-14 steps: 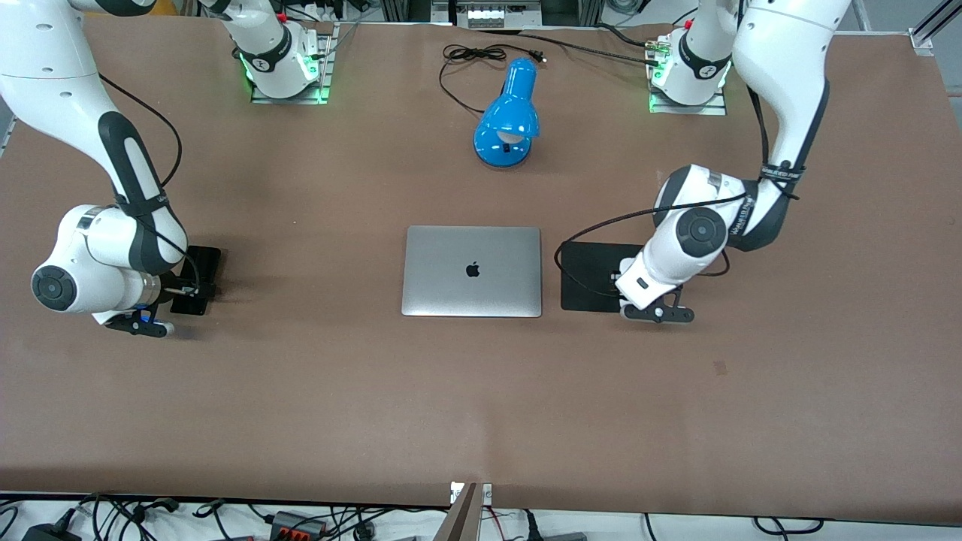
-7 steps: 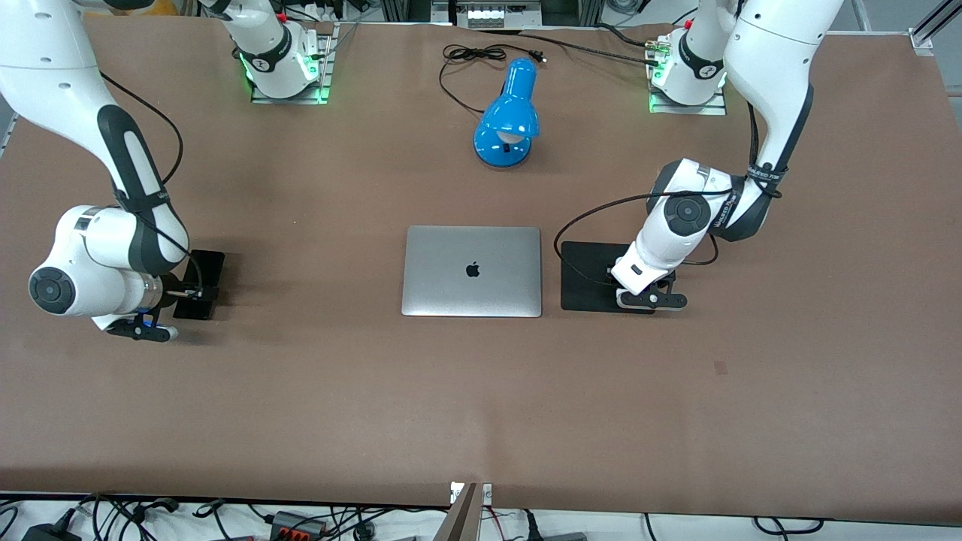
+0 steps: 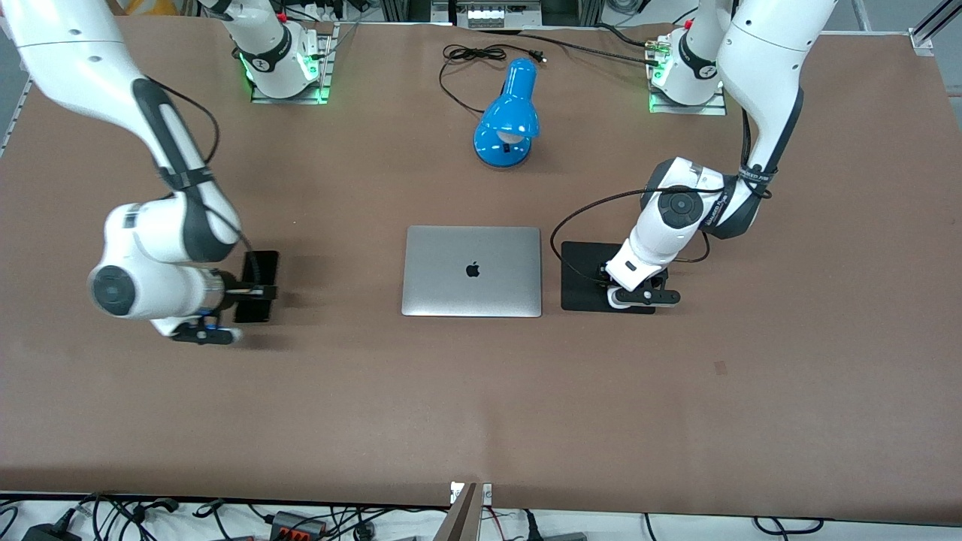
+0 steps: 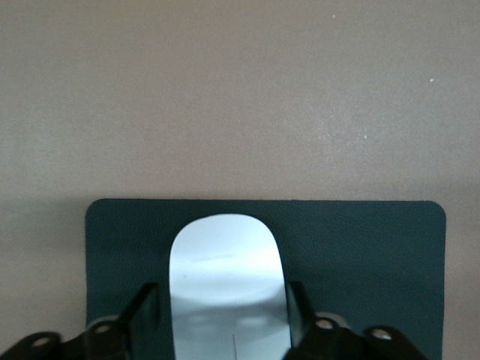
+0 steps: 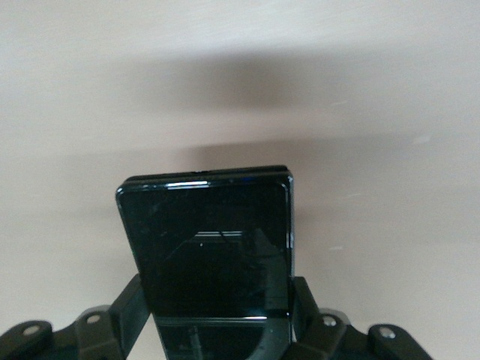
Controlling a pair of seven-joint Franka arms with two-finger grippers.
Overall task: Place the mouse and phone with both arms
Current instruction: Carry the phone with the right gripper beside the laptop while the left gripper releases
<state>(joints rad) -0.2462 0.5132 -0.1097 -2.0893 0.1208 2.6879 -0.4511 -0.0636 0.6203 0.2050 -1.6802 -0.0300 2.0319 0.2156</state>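
Observation:
My left gripper (image 3: pixel 618 284) is over the square black mouse pad (image 3: pixel 582 282), which lies beside the laptop toward the left arm's end. In the left wrist view the gripper (image 4: pixel 223 301) is opening around the white oval mouse (image 4: pixel 225 259), low over the pad (image 4: pixel 360 240). I cannot tell if the mouse touches the pad. The arm hides the mouse in the front view. My right gripper (image 3: pixel 252 293) is shut on the slim black phone (image 3: pixel 259 274). It holds the phone level a little above the bare table, toward the right arm's end from the laptop. It also shows in the right wrist view (image 5: pixel 217 294), with the phone (image 5: pixel 206 232) between its fingers.
A closed silver laptop (image 3: pixel 472 270) lies at the table's middle. A blue desk lamp (image 3: pixel 507 116) stands farther from the front camera, with its black cable (image 3: pixel 470 54) coiled near the arms' bases.
My right arm has carried the phone sideways toward the laptop. My left gripper has moved with the mouse farther onto the mouse pad, toward the laptop.

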